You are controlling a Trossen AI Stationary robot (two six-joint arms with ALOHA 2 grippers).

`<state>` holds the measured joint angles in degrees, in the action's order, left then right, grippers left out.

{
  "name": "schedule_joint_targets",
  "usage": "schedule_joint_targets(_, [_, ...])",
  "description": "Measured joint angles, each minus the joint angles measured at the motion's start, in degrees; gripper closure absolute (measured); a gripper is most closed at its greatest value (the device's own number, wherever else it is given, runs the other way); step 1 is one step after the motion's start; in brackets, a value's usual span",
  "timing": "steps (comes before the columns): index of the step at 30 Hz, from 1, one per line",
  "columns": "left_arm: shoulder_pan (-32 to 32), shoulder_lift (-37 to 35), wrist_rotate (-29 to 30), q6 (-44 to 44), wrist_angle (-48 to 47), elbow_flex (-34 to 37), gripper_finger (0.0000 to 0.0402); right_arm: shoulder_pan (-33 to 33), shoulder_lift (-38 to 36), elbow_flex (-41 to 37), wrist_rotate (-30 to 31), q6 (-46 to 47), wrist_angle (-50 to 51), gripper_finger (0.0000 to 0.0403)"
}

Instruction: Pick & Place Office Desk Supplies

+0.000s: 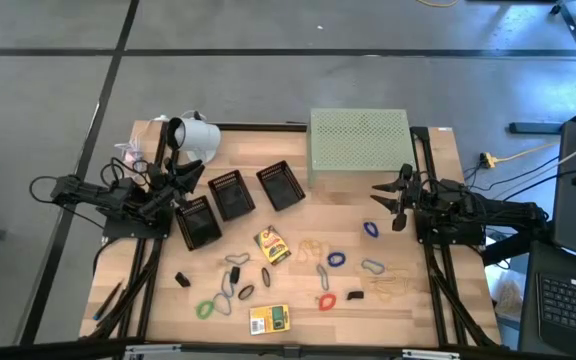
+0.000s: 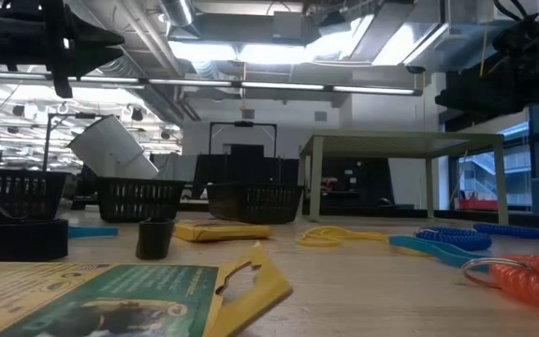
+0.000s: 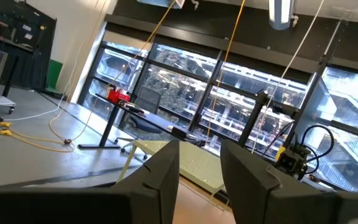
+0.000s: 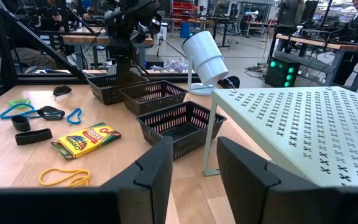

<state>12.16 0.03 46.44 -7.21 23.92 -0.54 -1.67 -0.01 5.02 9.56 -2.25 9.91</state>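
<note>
Waiting to start | both tools spread, empty: left tool (image 1: 180,180) left-centre, right tool (image 1: 388,197) right-centre | supplies (image 1: 298,270) all loose on lower-centre desk (image 1: 428,310) | three baskets (image 1: 230,195) unfilled

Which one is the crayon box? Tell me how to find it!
Find the three black baskets in a row on the wooden table. Just in front of the one nearest the pale green stand lies a small yellow packet. It sits tilted among the rubber bands, while the other yellow packet lies by the table's front edge.
</note>
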Motion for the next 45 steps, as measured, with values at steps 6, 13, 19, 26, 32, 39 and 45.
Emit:
schedule_joint_targets(6, [0.0,0.0,0.0,0.0,0.0,0.0,0.029,0.0,0.0,0.0,0.0,0.0,0.0,0.0272])
schedule_joint_targets(13, [0.0,0.0,0.0,0.0,0.0,0.0,0.029,0.0,0.0,0.0,0.0,0.0,0.0,0.0272])
schedule_joint_targets(19, [0.0,0.0,2.1,0.0,0.2,0.0,0.029,0.0,0.0,0.0,0.0,0.0,0.0,0.0272])
schedule_joint_targets(26, [0.0,0.0,4.7,-3.4,0.6,0.0,0.029,0.0,0.0,0.0,0.0,0.0,0.0,0.0272])
schedule_joint_targets(32, [0.0,0.0,4.7,-4.0,1.9,0.0,0.029,0.0,0.0,0.0,2.4,0.4,-1.0,0.0272])
schedule_joint_targets(39, [0.0,0.0,4.4,-4.1,1.6,0.0,0.029,0.0,0.0,0.0,0.8,15.6,-1.4,0.0272])
schedule_joint_targets(45, [0.0,0.1,3.7,-2.3,1.6,0.0,0.029,0.0,0.0,0.0,0.0,18.2,-1.3,0.0272])
